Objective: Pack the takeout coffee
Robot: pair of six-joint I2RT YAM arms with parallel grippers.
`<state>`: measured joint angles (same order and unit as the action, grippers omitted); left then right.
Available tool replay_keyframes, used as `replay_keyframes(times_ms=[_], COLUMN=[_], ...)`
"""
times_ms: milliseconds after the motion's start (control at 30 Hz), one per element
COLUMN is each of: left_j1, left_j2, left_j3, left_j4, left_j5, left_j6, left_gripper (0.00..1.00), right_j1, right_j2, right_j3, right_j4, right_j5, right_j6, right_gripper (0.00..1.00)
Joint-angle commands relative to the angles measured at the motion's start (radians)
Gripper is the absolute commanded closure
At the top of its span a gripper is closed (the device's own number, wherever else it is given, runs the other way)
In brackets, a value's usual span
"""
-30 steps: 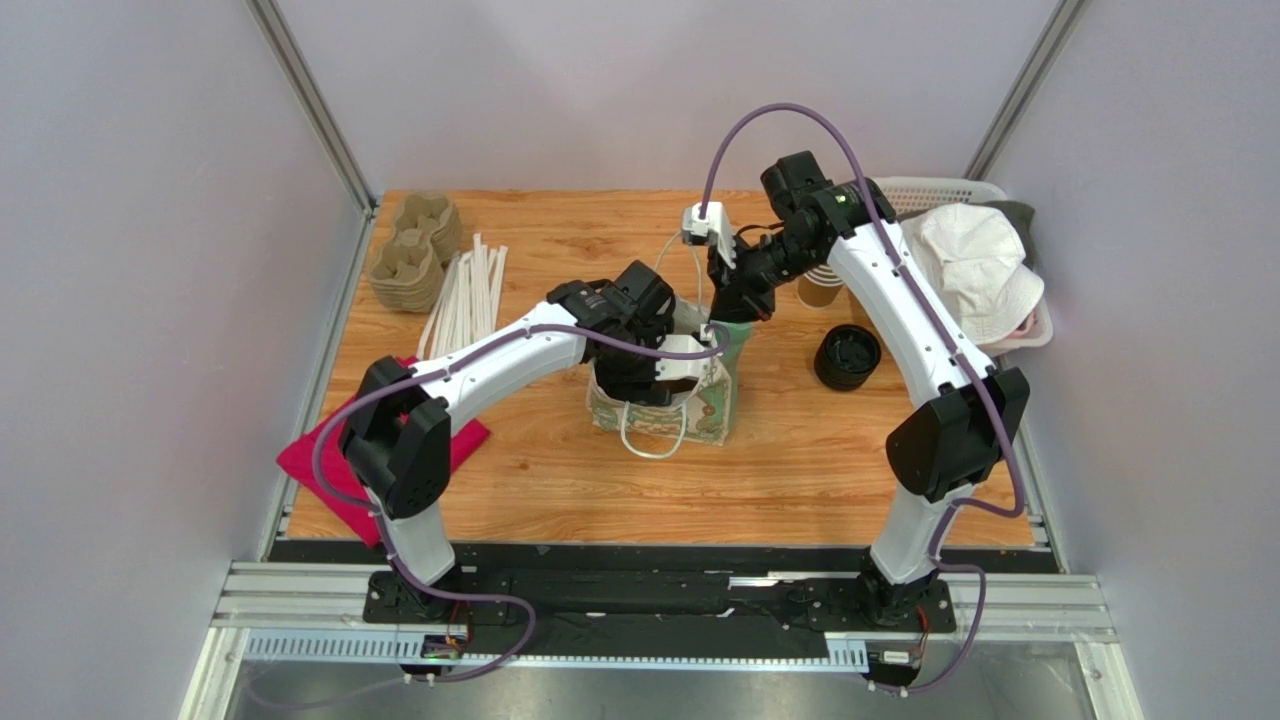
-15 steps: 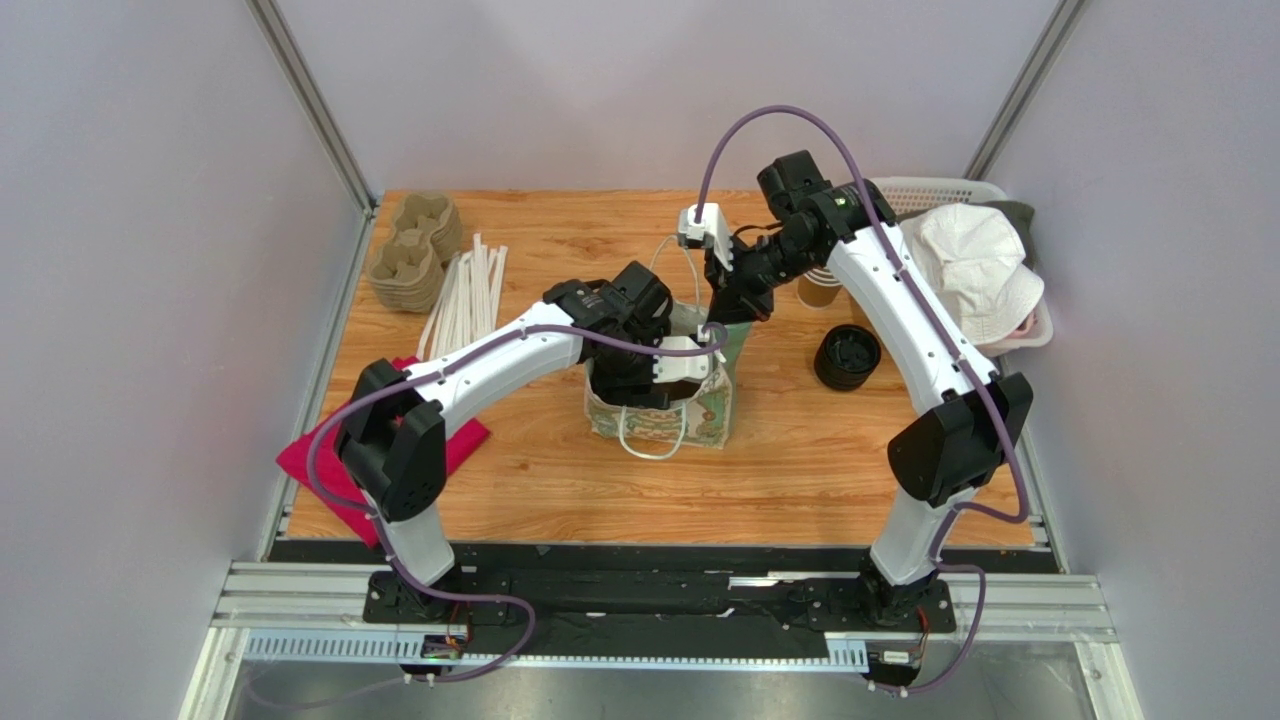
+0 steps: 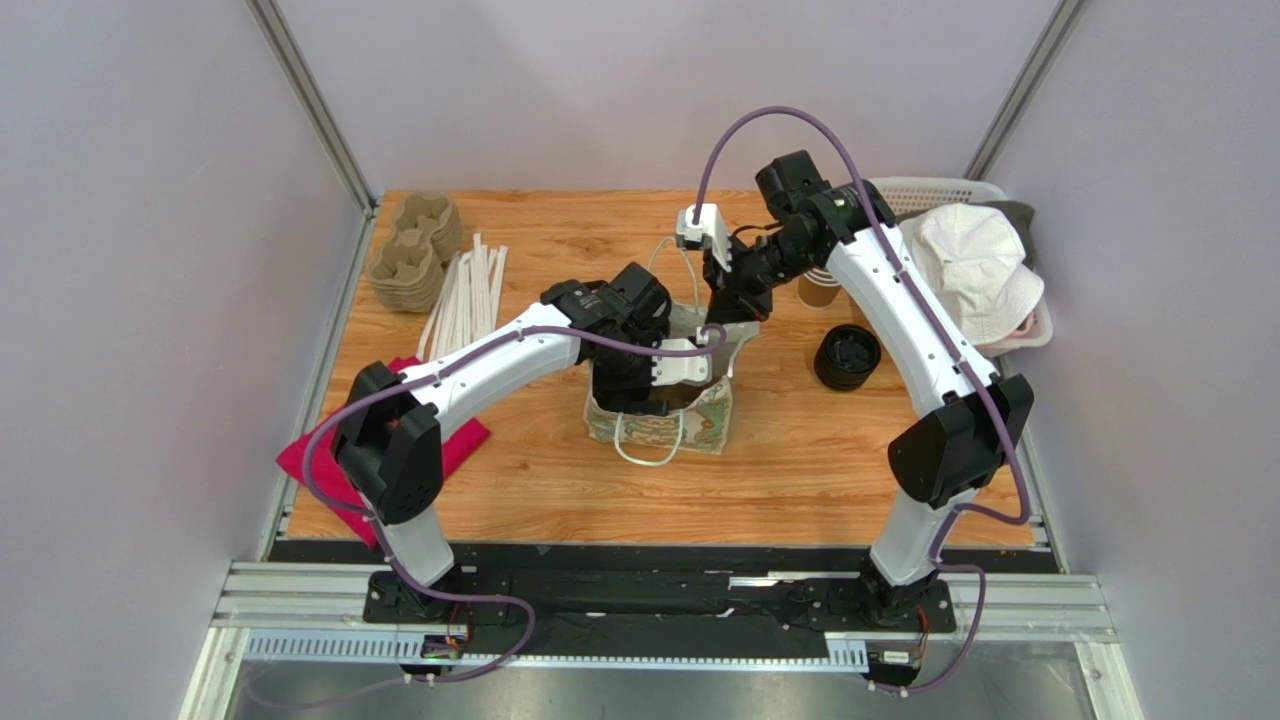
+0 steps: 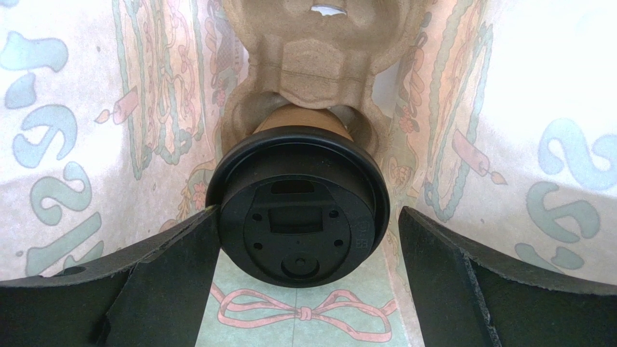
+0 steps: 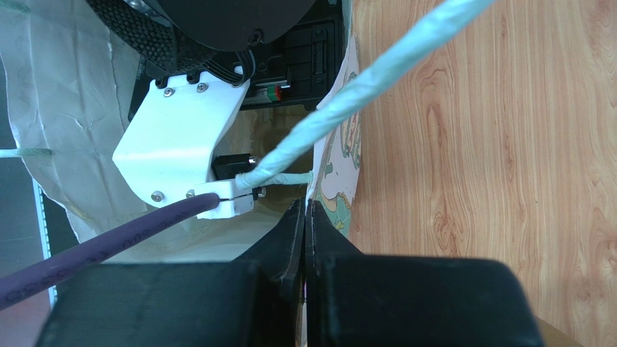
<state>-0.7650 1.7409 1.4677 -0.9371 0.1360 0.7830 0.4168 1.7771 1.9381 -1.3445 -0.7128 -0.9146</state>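
so the small kraft-brown paper cup with the round black plastic lid (image 4: 303, 217) is down inside the white paper bag with pastel printing (image 4: 87, 144). it's seated in one pocket of a moulded brown pulp cup carrier (image 4: 319, 65) at the bottom, lid facing the left wrist camera.

the left end effector (image 4: 308, 220) reaches into the bag from above with its jaws spread wide, one black finger (image 4: 166, 282) on each side of the lid. the finger at the left of that view looks like it just meets the lid rim and the other one is clearly apart (so nothing is gripping the cup).

the right end effector (image 5: 305, 210) is pinched closed on the bag's top edge, right beside the pale twisted-paper handle (image 5: 347, 101).

from above, the bag stands mid-way across the wooden desk (image 3: 781, 465). a stack of brown pulp carriers (image 3: 413, 248) sits in the far left corner with a bundle of white straws (image 3: 466, 293) just beside it. a red cloth (image 3: 308, 453) lies at the left edge, and a round black plastic piece (image 3: 848, 357) sits right of the bag. a white basket (image 3: 939, 188) holding a white hat (image 3: 977, 263) is at far right.
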Motion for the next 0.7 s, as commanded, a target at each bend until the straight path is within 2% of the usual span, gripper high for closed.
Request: replay_keyframes(times_ms=[0,667], left_j1=[0.000,-0.010], left_j2=[-0.060,-0.060], left_j3=[0.002,0.057], left_j4=[-0.016,-0.054], left_j5=[0.036,0.034], left_j6=[-0.019,-0.008], left_gripper=[0.01,0.01], right_j1=[0.008,0.037], right_j2=[-0.035,-0.039], right_j3=[-0.001,0.015], right_j4=[-0.283,-0.243], right_j5=[0.012,0.073], right_j6=[-0.013,0.037], right_gripper=[1.00,1.00])
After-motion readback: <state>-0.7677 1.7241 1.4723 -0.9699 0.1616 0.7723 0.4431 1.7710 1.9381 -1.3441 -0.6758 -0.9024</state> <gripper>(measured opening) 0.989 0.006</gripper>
